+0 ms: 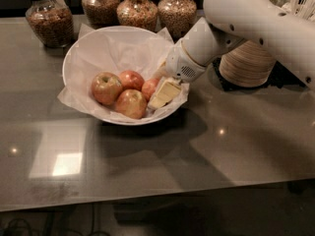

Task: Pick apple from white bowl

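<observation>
Your gripper point(161, 90) sits low at the right side of the white bowl point(106, 45), against the apple point(148, 86). I cannot tell whether it has closed. An off-centre lift may roll the apple into the neighbouring apples point(130, 103), or snag the crinkled paper point(81, 70).

Gripper point(161, 91) sits low inside the white bowl point(74, 58), right side, just beside the pinkish-red apple point(149, 87). Three other apples point(129, 103) fill the bowl's middle. Jars point(138, 11) stand behind the bowl, stacked paper bowls point(246, 63) to its right.
</observation>
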{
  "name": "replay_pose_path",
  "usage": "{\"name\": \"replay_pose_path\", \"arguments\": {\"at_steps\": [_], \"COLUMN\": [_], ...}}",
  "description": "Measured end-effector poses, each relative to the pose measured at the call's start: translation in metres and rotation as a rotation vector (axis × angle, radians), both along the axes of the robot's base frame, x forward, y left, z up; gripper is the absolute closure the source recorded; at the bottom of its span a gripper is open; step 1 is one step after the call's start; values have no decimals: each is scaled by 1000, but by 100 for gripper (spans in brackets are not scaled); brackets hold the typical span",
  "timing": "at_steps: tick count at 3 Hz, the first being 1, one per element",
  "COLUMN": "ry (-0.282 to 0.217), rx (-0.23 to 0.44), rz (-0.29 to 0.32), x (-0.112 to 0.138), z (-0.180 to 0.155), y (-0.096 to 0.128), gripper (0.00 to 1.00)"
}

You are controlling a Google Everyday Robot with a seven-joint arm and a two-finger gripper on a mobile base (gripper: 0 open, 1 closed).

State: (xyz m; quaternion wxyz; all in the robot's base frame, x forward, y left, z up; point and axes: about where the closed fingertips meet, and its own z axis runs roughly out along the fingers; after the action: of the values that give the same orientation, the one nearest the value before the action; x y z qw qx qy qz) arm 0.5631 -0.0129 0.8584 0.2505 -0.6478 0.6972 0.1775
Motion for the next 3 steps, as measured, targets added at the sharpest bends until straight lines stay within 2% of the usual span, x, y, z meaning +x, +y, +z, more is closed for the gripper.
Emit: {"name": "replay_pose_path", "arguments": {"at_steps": [1,2,3], "ry": [25,30,38], "rx": [-5,-6,-4], "rz": [-15,-19,-28], "x": [-1,-1,-1], "z": [-9,-11,-15], "y": [-3,-3,-5], "gripper": [40,59,82]}}
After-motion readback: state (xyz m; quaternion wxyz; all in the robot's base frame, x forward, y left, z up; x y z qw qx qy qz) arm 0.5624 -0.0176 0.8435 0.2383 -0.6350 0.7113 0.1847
